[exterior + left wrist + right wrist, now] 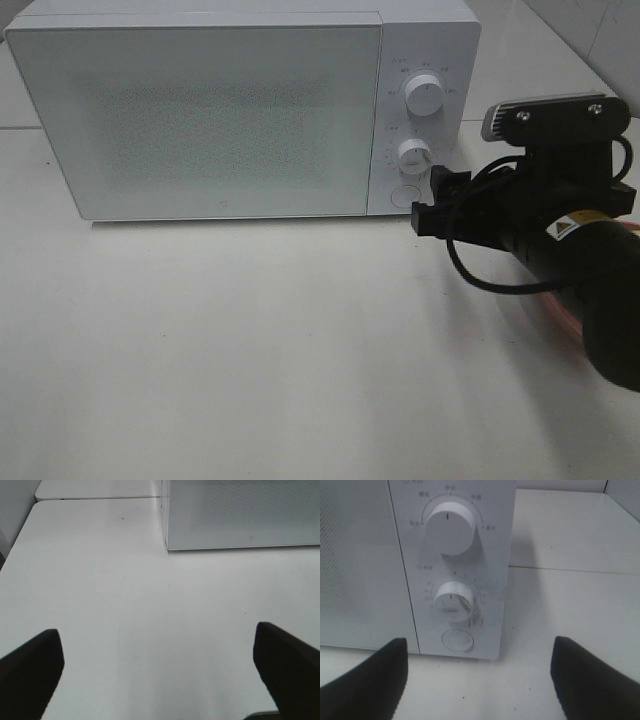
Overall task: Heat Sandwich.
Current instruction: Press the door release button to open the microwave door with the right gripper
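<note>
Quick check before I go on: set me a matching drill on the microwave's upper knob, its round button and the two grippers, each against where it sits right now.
Things:
1 upper knob
2 round button
3 left gripper
4 right gripper

Places:
A jaws open, facing the control panel
B top of the panel
C jaws open over the table
D bottom of the panel

Pairs: 1-B; 2-D; 3-C; 4-A

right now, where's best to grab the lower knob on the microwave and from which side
Pinch the lower knob by its round rim, coming straight at the microwave front. It sticks out as a short cylinder, and the open right gripper faces it squarely.
</note>
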Available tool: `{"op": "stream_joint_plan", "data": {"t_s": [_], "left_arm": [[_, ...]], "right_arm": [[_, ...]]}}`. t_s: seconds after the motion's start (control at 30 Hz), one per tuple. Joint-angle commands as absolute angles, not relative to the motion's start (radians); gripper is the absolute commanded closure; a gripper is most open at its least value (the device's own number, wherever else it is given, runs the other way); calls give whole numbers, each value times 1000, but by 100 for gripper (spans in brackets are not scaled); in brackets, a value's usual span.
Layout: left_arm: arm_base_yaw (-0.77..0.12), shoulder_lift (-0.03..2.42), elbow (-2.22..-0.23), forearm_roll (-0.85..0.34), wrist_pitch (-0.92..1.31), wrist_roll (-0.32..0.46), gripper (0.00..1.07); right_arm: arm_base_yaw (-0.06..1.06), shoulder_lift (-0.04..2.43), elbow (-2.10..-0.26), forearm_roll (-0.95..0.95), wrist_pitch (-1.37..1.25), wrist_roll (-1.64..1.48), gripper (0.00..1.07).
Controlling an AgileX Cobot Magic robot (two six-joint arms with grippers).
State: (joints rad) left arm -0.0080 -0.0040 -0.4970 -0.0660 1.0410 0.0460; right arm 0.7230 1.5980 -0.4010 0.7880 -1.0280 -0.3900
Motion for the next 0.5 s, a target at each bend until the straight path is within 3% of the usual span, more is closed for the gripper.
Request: {"op": "stream_joint_plan", "data": {"t_s": [0.03, 0.17, 0.5], "left_arm": [[-11, -30, -495, -65, 1037, 42, 9], [-11, -30, -495, -65, 1037, 42, 9], [-11, -30, -495, -65, 1037, 42, 9]], "right_arm": [[758, 1622, -401, 834, -1070, -397, 31], [811, 1654, -401, 877, -1091, -393, 31], [817, 1656, -401, 877, -1091, -379, 31]]}}
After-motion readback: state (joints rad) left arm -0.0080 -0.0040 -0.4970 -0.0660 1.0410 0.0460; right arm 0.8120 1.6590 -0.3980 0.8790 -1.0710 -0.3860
